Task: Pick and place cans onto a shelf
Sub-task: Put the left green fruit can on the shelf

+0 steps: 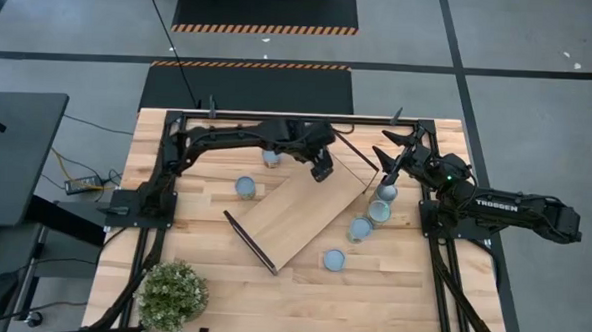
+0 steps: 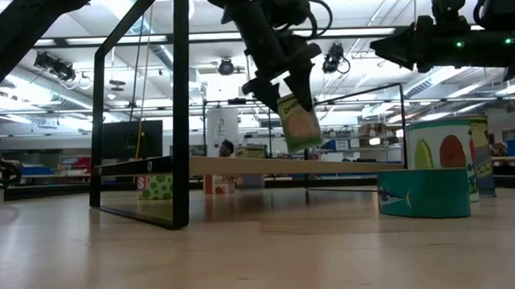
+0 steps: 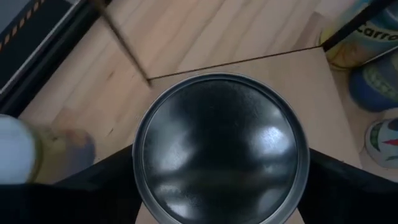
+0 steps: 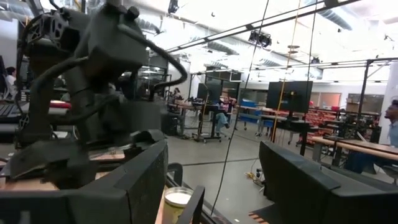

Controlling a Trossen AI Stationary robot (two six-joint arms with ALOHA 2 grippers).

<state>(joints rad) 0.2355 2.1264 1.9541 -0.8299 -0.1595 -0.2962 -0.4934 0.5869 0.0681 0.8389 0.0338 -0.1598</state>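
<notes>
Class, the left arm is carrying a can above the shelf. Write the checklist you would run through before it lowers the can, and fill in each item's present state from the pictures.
1. Left gripper shut on the held can: ok.
2. Can upright: not ok, it hangs slightly tilted in the low view.
3. Can over the shelf board: ok, at its far end in the high view.
4. Board surface free of other cans: ok.
5. Right gripper clear of the drop spot: ok, open beside the shelf's far frame.
6. Exact clearance from the frame edge: cannot tell.

Robotics lab / open workshop floor.
Hazard-striped floor mats (image 1: 265, 12), ceiling lights, workbenches (image 4: 354, 146) filled the room behind.
</notes>
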